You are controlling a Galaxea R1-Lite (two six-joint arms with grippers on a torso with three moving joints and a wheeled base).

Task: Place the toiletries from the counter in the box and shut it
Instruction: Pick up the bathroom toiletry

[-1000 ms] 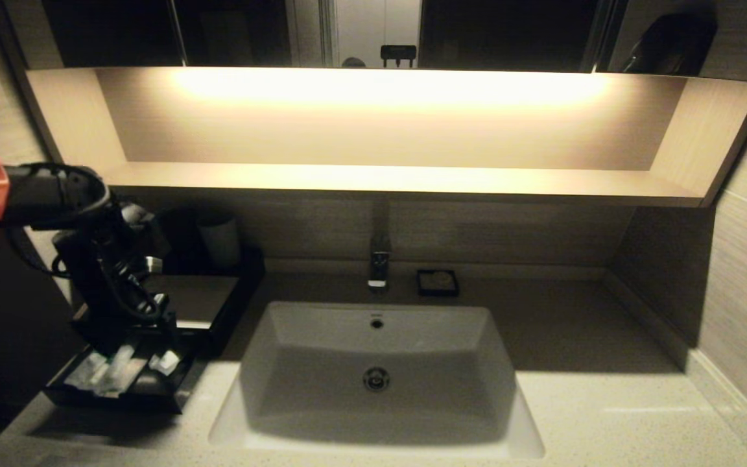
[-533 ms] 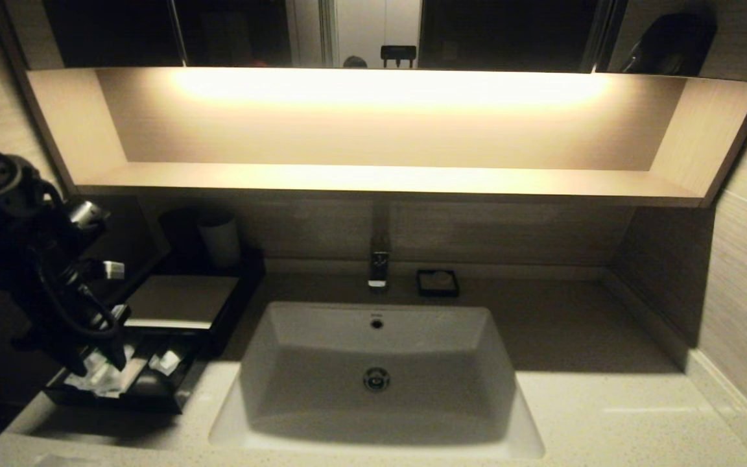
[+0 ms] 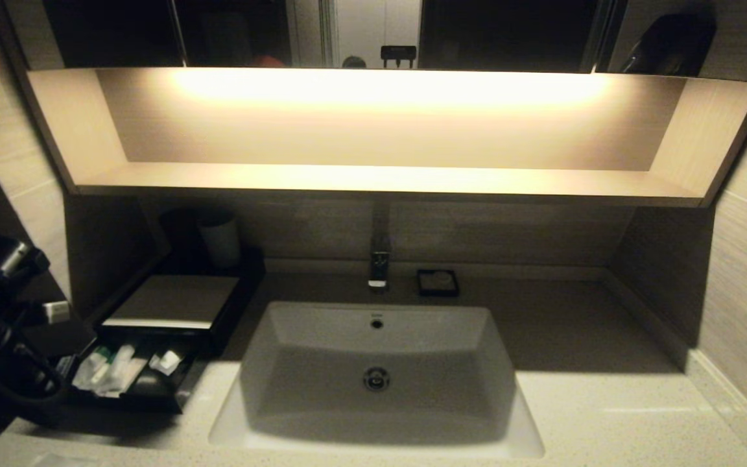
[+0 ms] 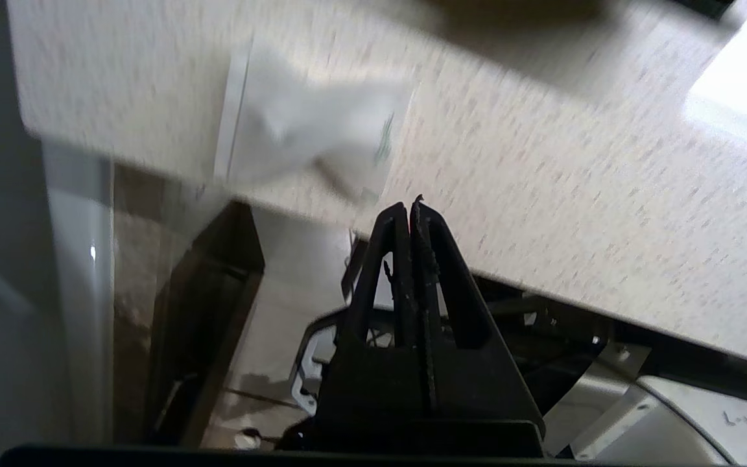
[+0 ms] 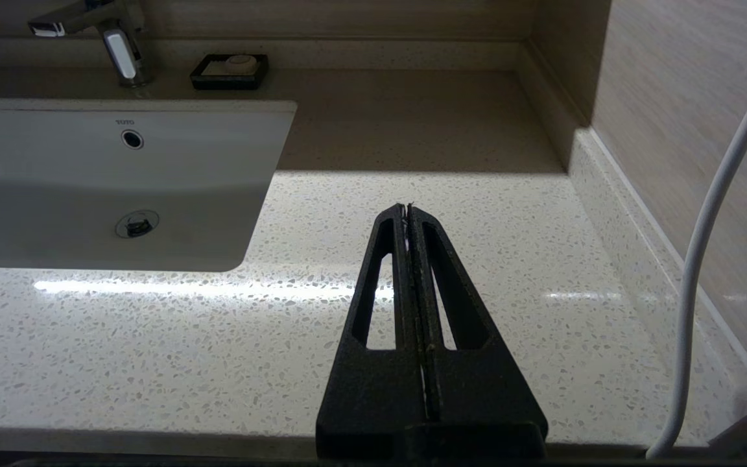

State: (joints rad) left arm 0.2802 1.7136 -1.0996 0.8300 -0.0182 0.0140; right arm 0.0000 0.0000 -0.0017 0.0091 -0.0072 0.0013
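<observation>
A long wooden shelf (image 3: pixel 373 176), lit warm from above, runs along the wall under dark mirror panels (image 3: pixel 506 32). A chrome tap (image 3: pixel 379 266) stands behind the white rectangular basin (image 3: pixel 377 376). Just to its right sits a small black square dish (image 3: pixel 437 283) holding a pale round soap. A pale upright cup (image 3: pixel 220 241) stands at the back left. A white cable (image 5: pixel 714 214) hangs by the tiled side wall (image 3: pixel 746 285).

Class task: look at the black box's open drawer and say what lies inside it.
Inside the drawer lie small white toiletries, some with green marks. Its back end is hidden under the box's beige top, so more may lie there.
</observation>
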